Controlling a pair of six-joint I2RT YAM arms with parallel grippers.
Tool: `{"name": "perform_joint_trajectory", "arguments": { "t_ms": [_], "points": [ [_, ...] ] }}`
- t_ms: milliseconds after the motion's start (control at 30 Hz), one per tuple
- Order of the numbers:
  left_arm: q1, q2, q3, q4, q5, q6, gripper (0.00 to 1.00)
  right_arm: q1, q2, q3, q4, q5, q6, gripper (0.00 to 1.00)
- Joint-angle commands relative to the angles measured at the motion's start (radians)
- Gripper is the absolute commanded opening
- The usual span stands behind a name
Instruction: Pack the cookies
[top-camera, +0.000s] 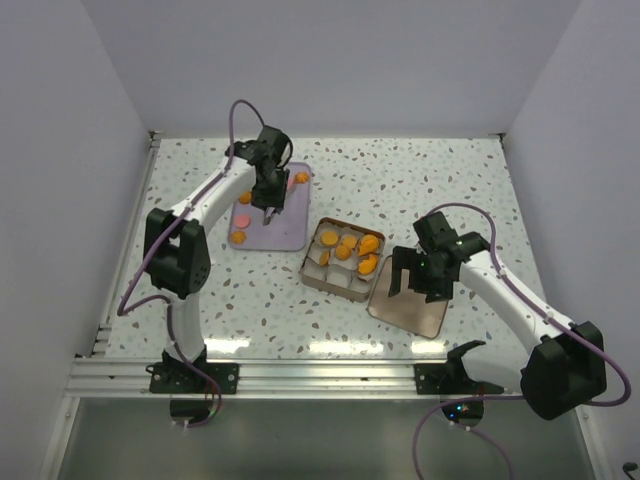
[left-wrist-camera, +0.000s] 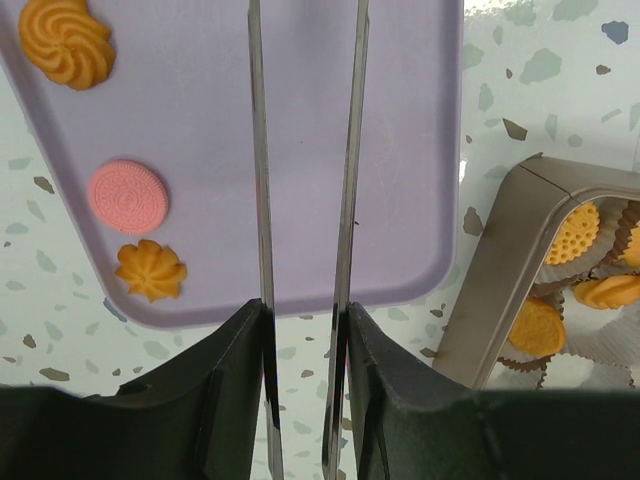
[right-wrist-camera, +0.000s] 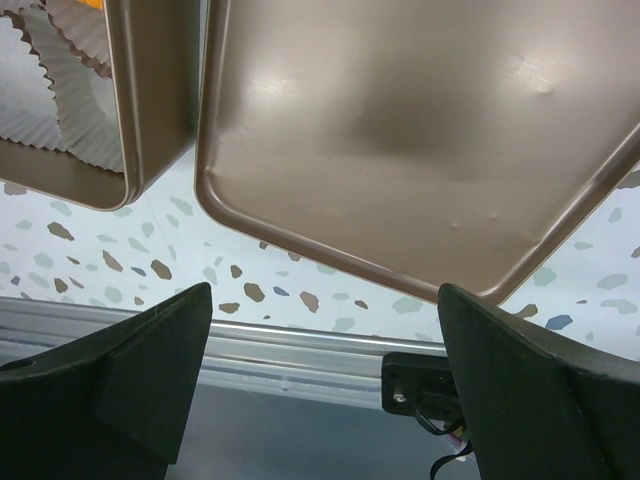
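Note:
Cookies lie on the lilac tray (left-wrist-camera: 200, 120): an orange swirl (left-wrist-camera: 68, 42), a pink round (left-wrist-camera: 128, 196) and an orange star (left-wrist-camera: 150, 270). More orange cookies (top-camera: 348, 245) sit in paper cups in the metal tin (top-camera: 312, 272). My left gripper (top-camera: 268, 198) hovers over the tray, its jaws (left-wrist-camera: 305, 310) shut on a pair of thin metal tweezers (left-wrist-camera: 262, 150) reaching toward the tray's back; the tweezers' tips are out of view. My right gripper (top-camera: 408, 283) stands wide open over the tin's lid (top-camera: 412, 312), its jaws (right-wrist-camera: 325, 290) empty.
The tin's brown lid (right-wrist-camera: 400, 130) lies flat right of the tin (right-wrist-camera: 150, 100), near the table's front aluminium rail (right-wrist-camera: 300, 345). White walls enclose the speckled table on three sides.

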Motion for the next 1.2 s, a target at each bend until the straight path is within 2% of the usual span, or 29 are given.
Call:
{"name": "perform_joint_trajectory", "arguments": {
  "t_ms": [0,167,300,400,600,733,833,1000,1167],
  "points": [
    [0.016,-0.034,0.065,0.011,0.004,0.017,0.32,-0.002,0.002,0.029,-0.006,0.010,0.001,0.99],
    [0.021,-0.129,0.104,0.004,0.012,0.021,0.32,-0.002,-0.004,0.017,0.003,-0.007,0.003,0.99],
    [0.016,-0.220,0.073,0.020,0.106,0.043,0.32,-0.002,-0.007,0.010,0.009,-0.024,0.001,0.99],
    [-0.024,-0.301,0.018,0.028,0.162,0.087,0.32,-0.002,-0.007,0.024,0.000,0.002,-0.014,0.99],
    [-0.169,-0.482,-0.151,0.010,0.144,0.103,0.32,-0.003,0.005,0.092,-0.015,-0.002,-0.020,0.99],
    [-0.211,-0.615,-0.261,-0.016,0.157,0.064,0.32,-0.003,0.013,0.138,-0.021,-0.025,-0.014,0.99],
    [-0.220,-0.689,-0.289,-0.042,0.186,0.049,0.32,-0.003,0.013,0.130,0.000,-0.044,-0.008,0.99],
    [-0.231,-0.752,-0.300,-0.088,0.288,0.035,0.31,-0.002,-0.006,0.144,-0.040,-0.042,-0.007,0.99],
    [-0.281,-0.781,-0.404,-0.102,0.325,0.046,0.29,-0.003,-0.066,0.067,-0.003,-0.024,0.029,0.99]
  ]
}}
